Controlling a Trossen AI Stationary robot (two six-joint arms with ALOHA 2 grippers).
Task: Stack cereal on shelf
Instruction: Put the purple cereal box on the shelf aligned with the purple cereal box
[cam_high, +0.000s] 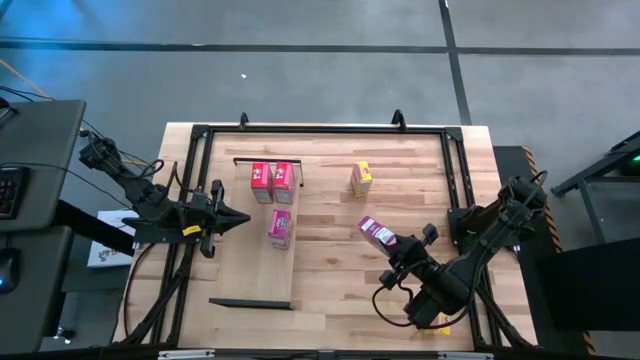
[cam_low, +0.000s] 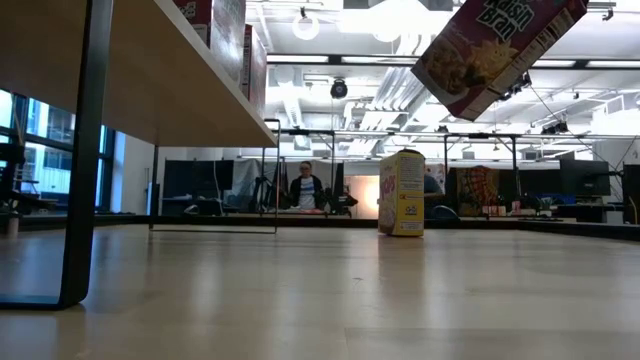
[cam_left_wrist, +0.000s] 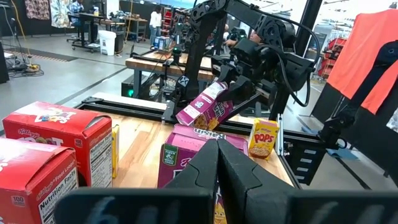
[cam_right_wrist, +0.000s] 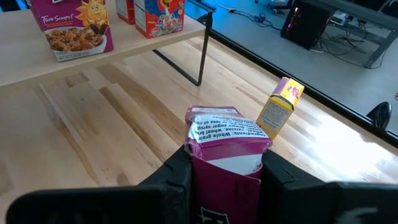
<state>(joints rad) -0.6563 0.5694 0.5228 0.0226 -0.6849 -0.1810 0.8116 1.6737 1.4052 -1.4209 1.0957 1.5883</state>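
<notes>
High view, left to right:
Left gripper (cam_high: 243, 218): fingers clenched on nothing, tips at the shelf's edge.
Shelf (cam_high: 262, 275): two red cereal boxes (cam_high: 271, 181) at its far end, pink cereal box (cam_high: 280, 229) nearer the middle.
Yellow cereal box (cam_high: 361, 178): upright on the bench (cam_high: 330, 290), well apart.
Right gripper (cam_high: 392, 245): fingers grasping a magenta cereal box (cam_high: 376, 233), tilted above the bench.
</notes>
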